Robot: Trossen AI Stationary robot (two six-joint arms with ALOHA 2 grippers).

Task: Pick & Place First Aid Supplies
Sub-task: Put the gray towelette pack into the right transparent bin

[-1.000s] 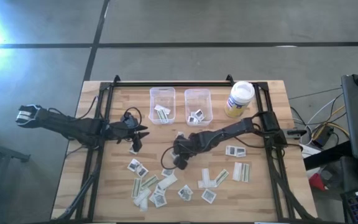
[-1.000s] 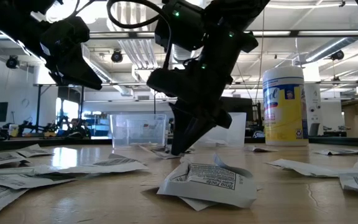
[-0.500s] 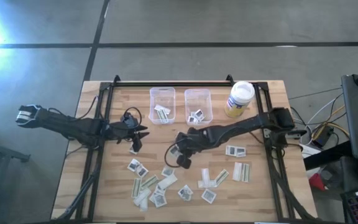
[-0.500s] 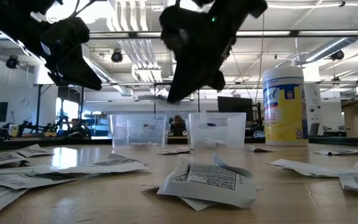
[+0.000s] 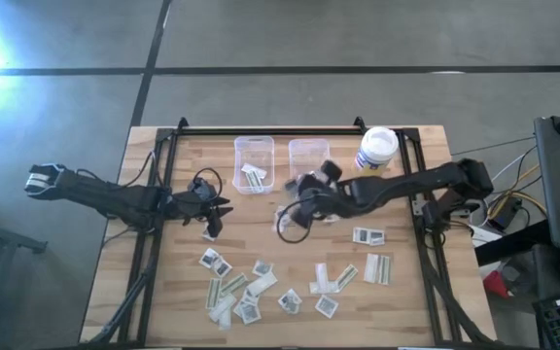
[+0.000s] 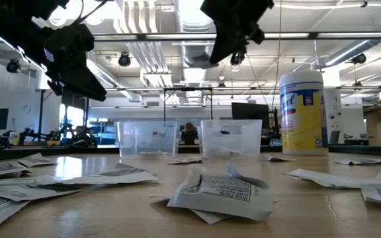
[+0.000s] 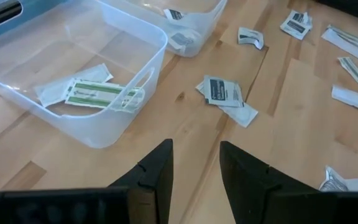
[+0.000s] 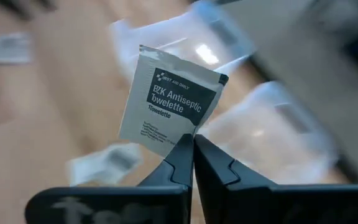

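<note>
Above the table near the two clear bins point(image 5: 254, 163), I see the right gripper point(image 8: 192, 144) pinching a white antiseptic towelette packet point(image 8: 169, 102), left gripper point(image 7: 196, 163) hovering part-open, empty.

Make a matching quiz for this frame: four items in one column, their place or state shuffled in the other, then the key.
Items:
1. right gripper
2. left gripper
3. left bin
4. wipes jar

States:
A. stands at the table's back right, white lid on
B. holds long green-striped packets
C. shut on a square towelette packet, lifted above the table
D. open and empty, above bare wood near a bin

Pairs: 1-C, 2-D, 3-B, 4-A
</note>
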